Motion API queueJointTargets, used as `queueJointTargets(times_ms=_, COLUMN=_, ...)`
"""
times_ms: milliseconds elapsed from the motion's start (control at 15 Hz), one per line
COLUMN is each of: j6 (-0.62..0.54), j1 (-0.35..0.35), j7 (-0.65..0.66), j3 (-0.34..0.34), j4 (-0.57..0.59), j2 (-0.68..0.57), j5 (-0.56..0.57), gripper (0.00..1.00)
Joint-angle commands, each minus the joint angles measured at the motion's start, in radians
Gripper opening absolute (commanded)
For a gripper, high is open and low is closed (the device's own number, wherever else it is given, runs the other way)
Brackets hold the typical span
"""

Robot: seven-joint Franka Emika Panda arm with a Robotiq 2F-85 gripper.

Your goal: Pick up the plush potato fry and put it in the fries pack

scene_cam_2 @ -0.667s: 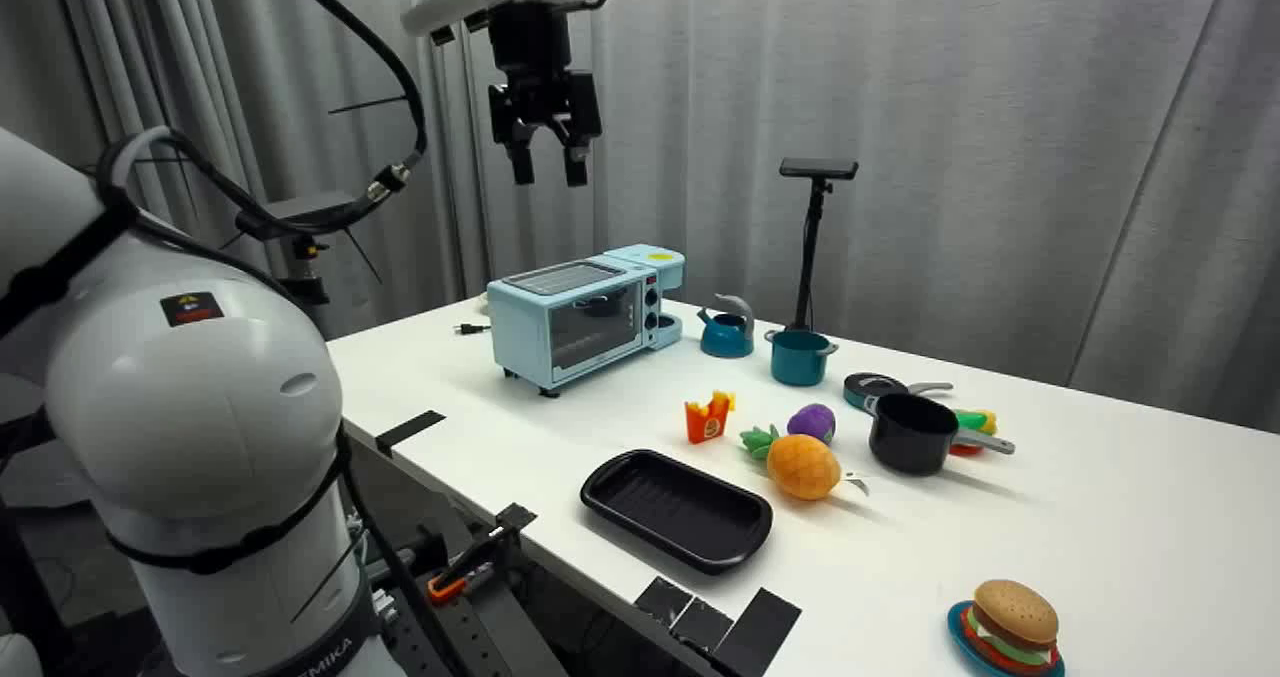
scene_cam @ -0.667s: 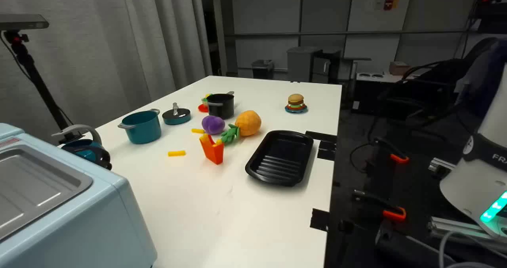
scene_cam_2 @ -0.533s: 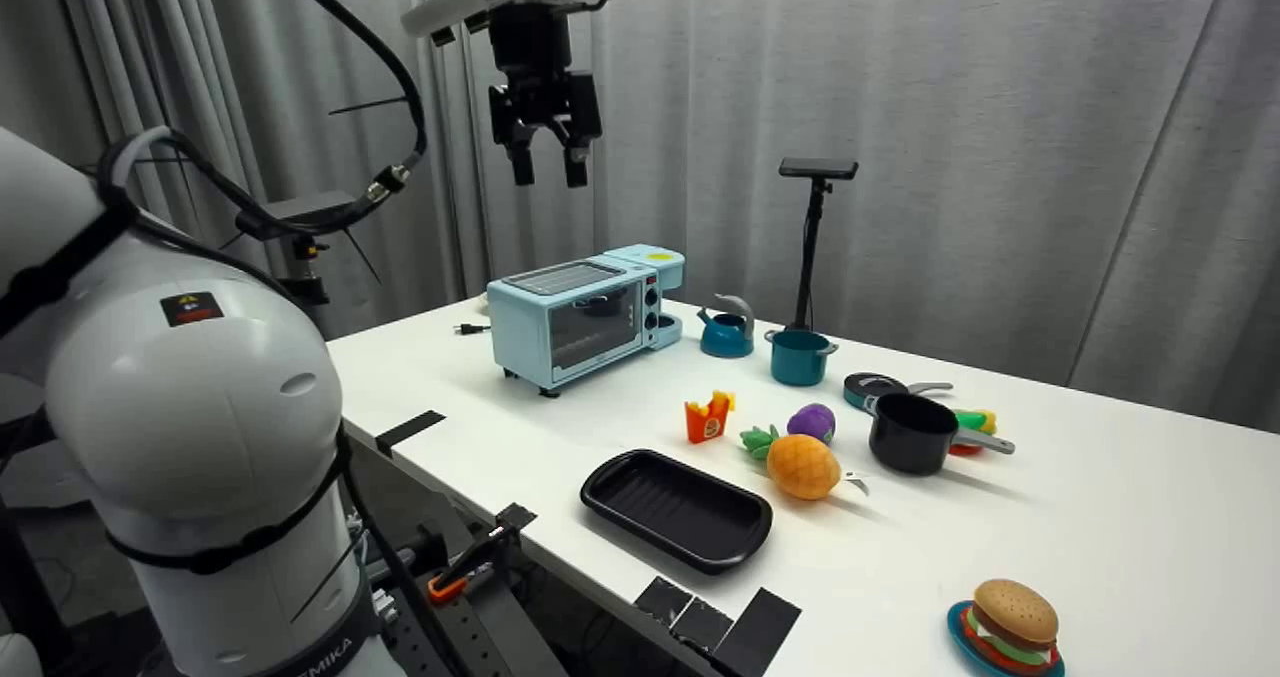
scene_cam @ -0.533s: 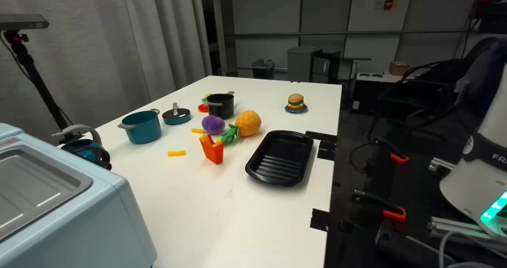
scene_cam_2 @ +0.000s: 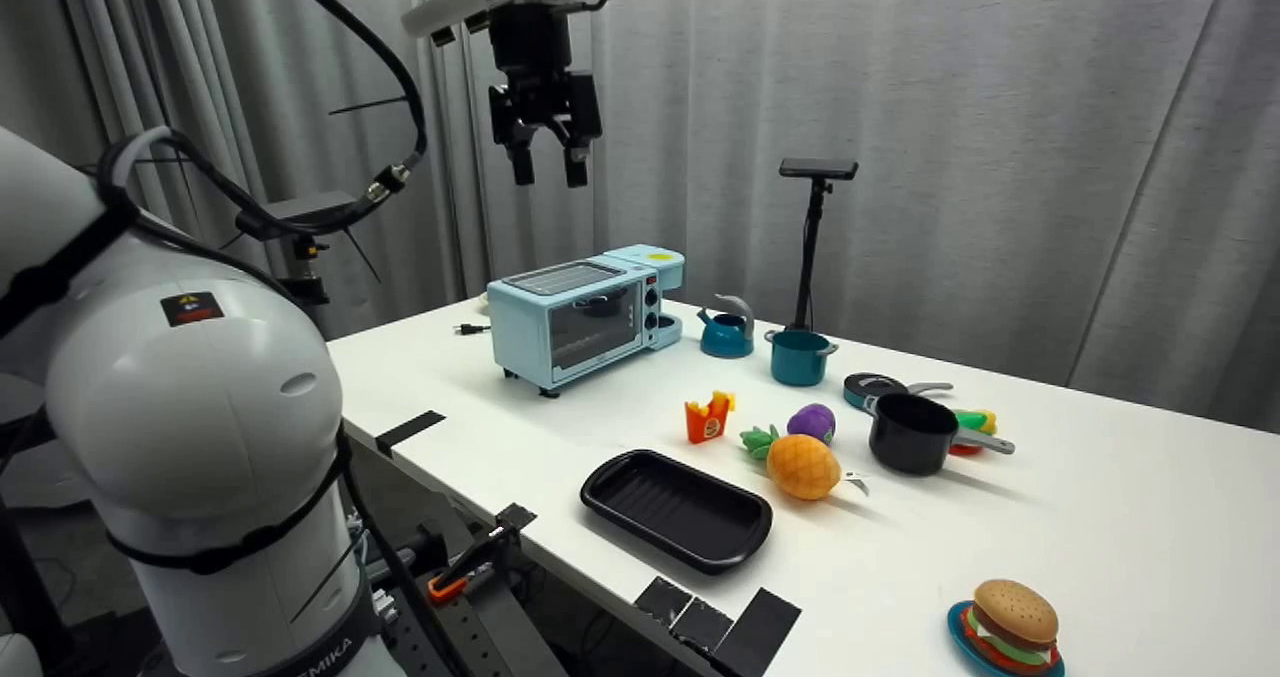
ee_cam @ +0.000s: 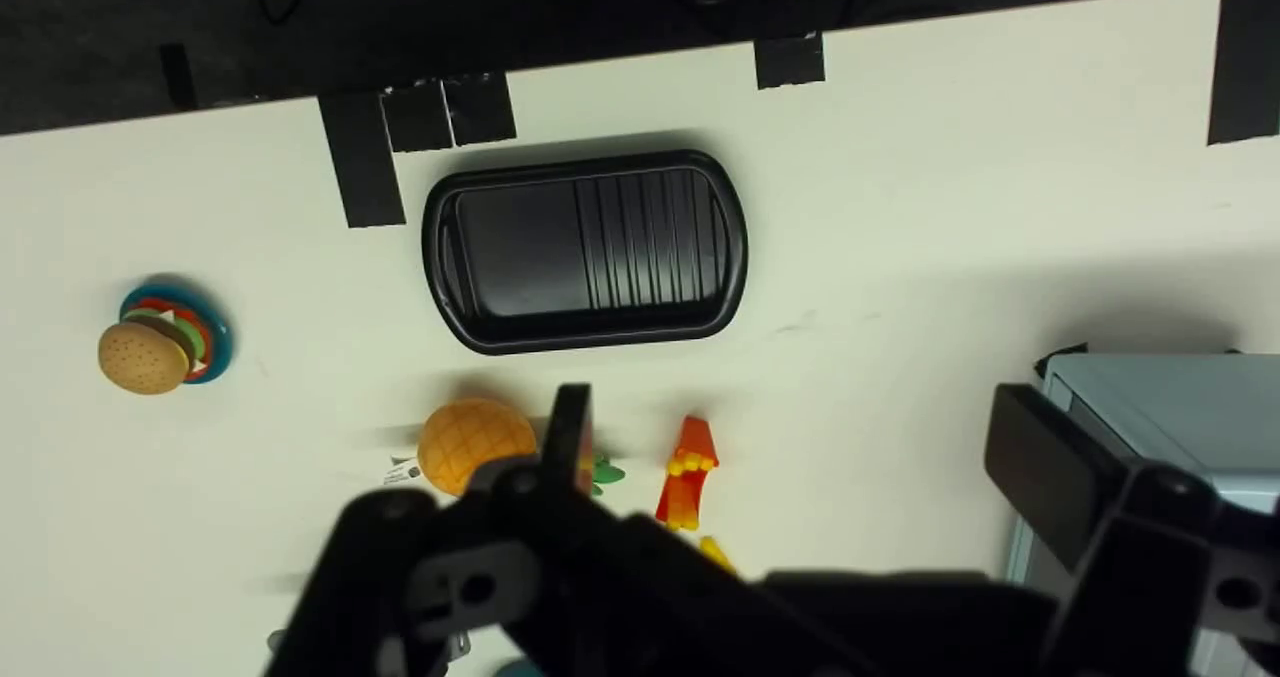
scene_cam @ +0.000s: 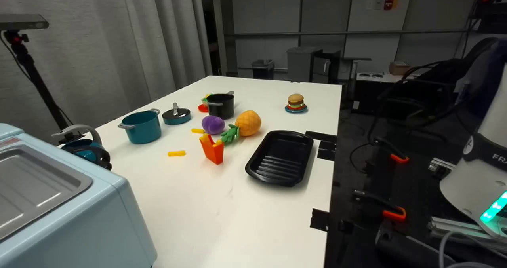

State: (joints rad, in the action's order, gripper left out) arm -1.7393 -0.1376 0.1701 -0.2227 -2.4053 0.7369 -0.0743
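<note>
Along the tabletop (scene_cam: 237, 216) I see a toaster oven (scene_cam_2: 590, 322), kettle (scene_cam_2: 727, 335), grill pan (scene_cam: 282, 157), pineapple (scene_cam: 248, 122), fries pack (scene_cam: 215, 152) and two yellow fries (scene_cam: 176, 153).

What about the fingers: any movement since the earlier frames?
No. In an exterior view, the open fingers hang at the same spot relative to the oven as before; no shift in any direction shows.

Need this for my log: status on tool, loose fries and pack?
Tool open, nothing held, high above table. Loose fry near standing fries pack. Second fry close to purple toy, which may crowd a grasp.
</note>
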Motion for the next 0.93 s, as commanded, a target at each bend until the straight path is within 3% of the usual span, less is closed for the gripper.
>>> queueJointTargets(times_ms=0, j6=0.003, j1=-0.003, j7=0.002, j3=0.002, j4=0.003, j2=-0.002, j5=0.002, gripper=1.0)
queueJointTargets(times_ms=867, j6=-0.01, j1=0.001, j7=-0.003, j3=0.009, j4=0.001, j2=-0.009, j5=0.003, gripper=1.0)
